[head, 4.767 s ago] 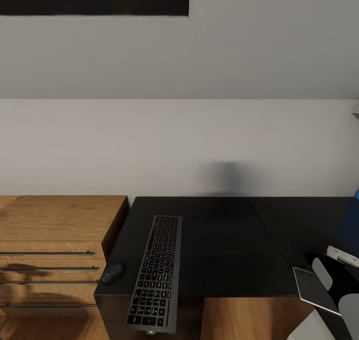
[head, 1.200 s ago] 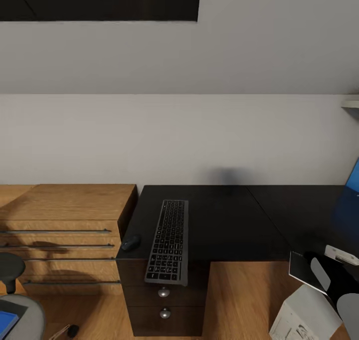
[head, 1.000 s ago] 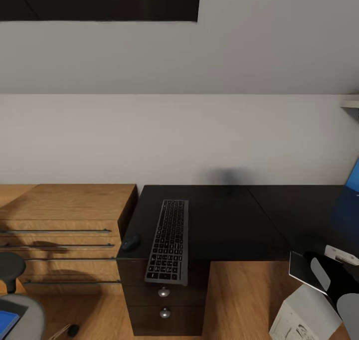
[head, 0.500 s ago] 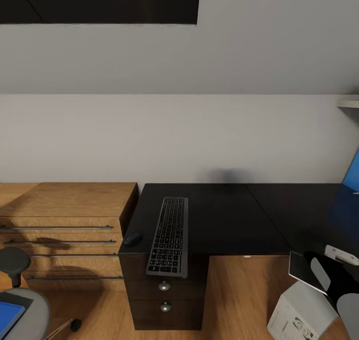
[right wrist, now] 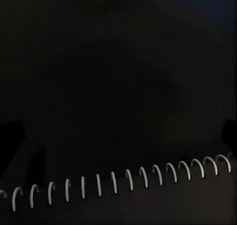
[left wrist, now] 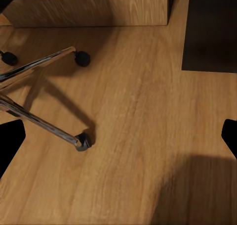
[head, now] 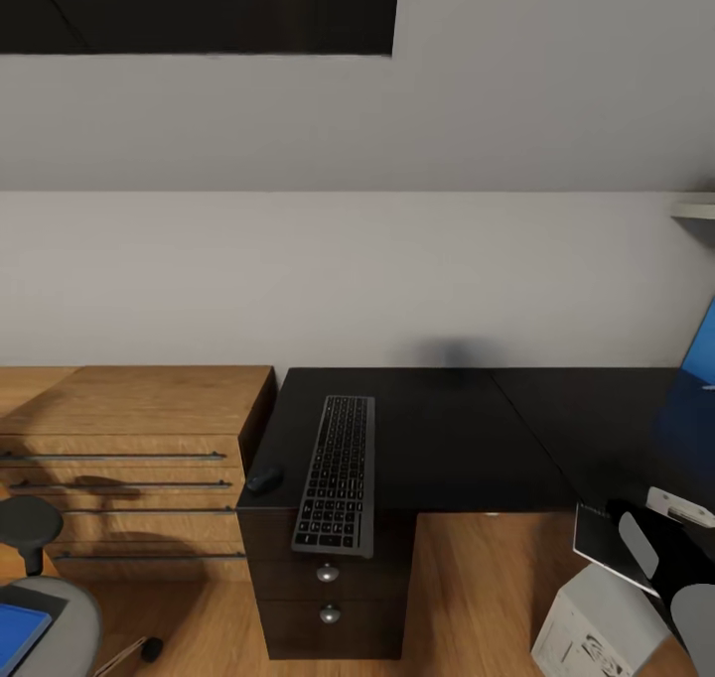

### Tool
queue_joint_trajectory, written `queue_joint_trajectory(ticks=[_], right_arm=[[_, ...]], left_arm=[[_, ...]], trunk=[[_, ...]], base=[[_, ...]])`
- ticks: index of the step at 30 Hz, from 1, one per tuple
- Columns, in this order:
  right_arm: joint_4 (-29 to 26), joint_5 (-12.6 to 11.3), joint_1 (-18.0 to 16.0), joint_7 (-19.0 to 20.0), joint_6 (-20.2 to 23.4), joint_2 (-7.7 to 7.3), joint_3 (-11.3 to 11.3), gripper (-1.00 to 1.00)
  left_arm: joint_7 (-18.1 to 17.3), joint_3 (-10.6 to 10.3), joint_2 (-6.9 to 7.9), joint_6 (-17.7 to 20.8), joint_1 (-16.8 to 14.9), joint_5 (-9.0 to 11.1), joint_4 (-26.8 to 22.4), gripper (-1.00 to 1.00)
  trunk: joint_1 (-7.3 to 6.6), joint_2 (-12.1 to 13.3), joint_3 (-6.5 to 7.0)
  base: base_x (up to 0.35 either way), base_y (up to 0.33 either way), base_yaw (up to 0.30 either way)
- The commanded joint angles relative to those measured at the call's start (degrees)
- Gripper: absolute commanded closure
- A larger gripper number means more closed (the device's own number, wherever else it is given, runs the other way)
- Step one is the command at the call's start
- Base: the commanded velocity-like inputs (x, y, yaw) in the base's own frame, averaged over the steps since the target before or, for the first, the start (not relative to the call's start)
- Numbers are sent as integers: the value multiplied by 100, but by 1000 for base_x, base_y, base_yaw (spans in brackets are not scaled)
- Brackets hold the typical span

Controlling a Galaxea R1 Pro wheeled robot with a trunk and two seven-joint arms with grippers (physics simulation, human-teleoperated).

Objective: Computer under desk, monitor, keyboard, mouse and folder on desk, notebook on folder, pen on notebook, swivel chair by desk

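Notebook [head: 611,548] sits at 4 o'clock, overhanging the desk [head: 447,449] edge, right gripper [head: 655,558] beside it; whether it's grasping, can't tell. Left fingers released over floor. Thin, light, stiff-ish: pinch the spiral-bound [right wrist: 123,183] edge.

Keyboard [head: 336,474] lengthwise on desk [head: 447,439], overhanging front edge; mouse [head: 264,478] just beside.

Keyboard [head: 336,473] on desk [head: 447,439]; mouse [head: 264,478] just left; dresser [head: 129,439] beside.
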Motion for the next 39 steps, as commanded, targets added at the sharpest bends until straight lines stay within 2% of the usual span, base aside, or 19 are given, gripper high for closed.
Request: queue_joint_trajectory(ticks=[1,10,16,23,24,25,26,27,29,30,33,34,35,36,37,38,39], right_arm=[[-13,-52,-1,-24,20,1,6,-100],[-170,-64,1,-15,-223,28,-5,-100],[-536,-55,18,-24,-286,243,-10,-100],[-1417,-49,191,-37,-214,490,-12,-100],[-1697,-43,329,-43,-118,580,-12,-100],[-2158,-12,560,-51,88,731,-9,-100],[-2317,1,633,-53,162,792,-8,-100],[-2618,35,761,-55,305,937,-6,-100],[-2861,85,864,-57,420,1104,-7,-100],[-3025,166,936,-58,498,1272,-9,-100],[-3165,333,998,-59,564,1498,-9,-100],[-3217,449,1024,-59,590,1642,-8,-100],[-3301,683,1058,-63,614,1956,-4,-100],[-3340,826,1076,-62,622,2105,7,-100],[-3366,898,1084,-61,626,2167,10,-100],[-3513,1137,1117,-56,636,2331,22,-100],[-3546,1173,1134,-55,638,2355,26,-100]], left_arm=[[23,-49,3,-9,1,53,-10,-100],[23,-46,-3,9,1,53,-10,-100],[23,-46,-4,21,1,55,-10,-100],[23,-46,-4,29,1,61,-9,-100],[23,-46,-2,32,1,61,-9,-100],[23,-46,-2,36,1,62,-9,-100],[23,-46,-2,36,1,62,-9,-100],[23,-46,0,37,1,62,-10,-100],[23,-46,2,45,1,64,-8,-100],[23,-46,3,66,1,66,-5,-100],[23,-46,5,143,1,69,-3,-100],[23,-46,8,208,1,73,-2,-100],[27,-43,11,295,1,77,-2,-100],[27,-41,12,317,1,78,-1,-100],[28,-40,12,325,1,78,-1,-100],[30,-38,13,343,1,79,-1,-100],[31,-38,13,345,1,79,-1,-100]], trunk=[[-23,39,14],[-220,400,175],[-352,640,283],[-506,921,409],[-528,961,426],[-550,1001,444],[-572,1041,462],[-594,1082,480],[-638,1162,516],[-638,1162,516],[-638,1162,516],[-638,1162,516],[-638,1162,516],[-638,1162,516],[-638,1162,516],[-638,1162,516],[-638,1162,516]], base=[[0,0,0],[0,0,0],[0,0,0],[0,0,0],[0,0,0],[0,0,0],[0,0,0],[0,0,0],[0,0,0],[0,0,0],[0,0,0],[0,0,0],[0,0,0],[0,0,0],[0,0,0],[0,0,0],[0,0,0]])
